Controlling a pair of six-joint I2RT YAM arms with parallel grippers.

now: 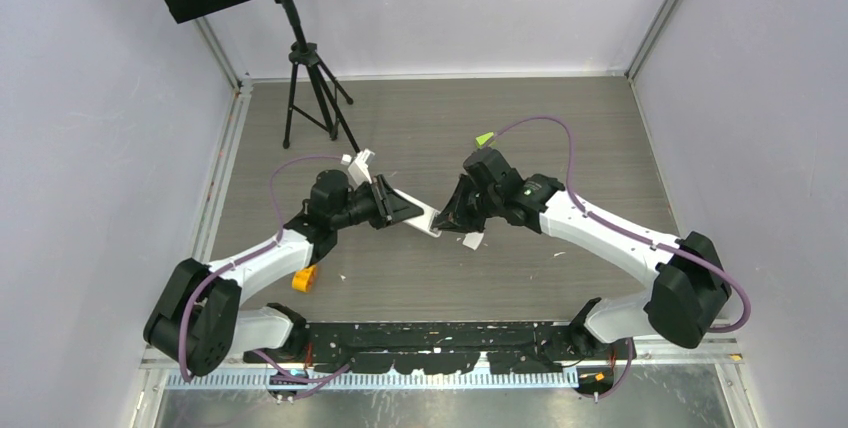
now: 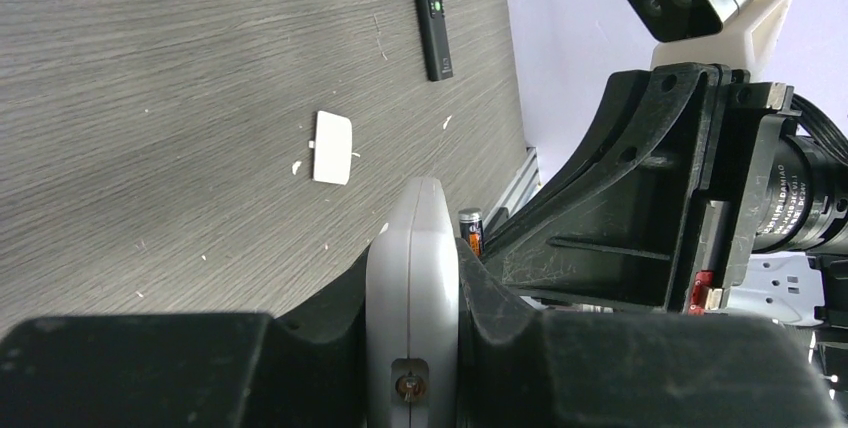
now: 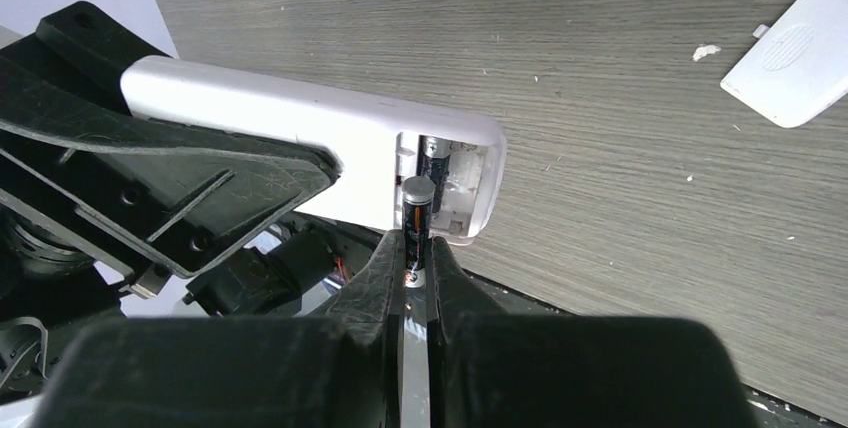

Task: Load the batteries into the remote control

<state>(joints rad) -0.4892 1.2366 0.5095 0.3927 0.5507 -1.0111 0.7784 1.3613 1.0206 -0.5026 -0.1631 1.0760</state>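
Left gripper (image 2: pixel 412 288): clamped on the white remote (image 3: pixel 270 113).
Right gripper (image 3: pixel 416 260): pinching a battery (image 3: pixel 417 203), its tip at the remote's open compartment.
Cover (image 3: pixel 790 48): flat on the table (image 3: pixel 600 68).

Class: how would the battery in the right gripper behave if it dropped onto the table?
The battery is a smooth slim cylinder, so it would probably roll on the flat table. It looks rigid. The right gripper pinches only its near end, so it may pivot.
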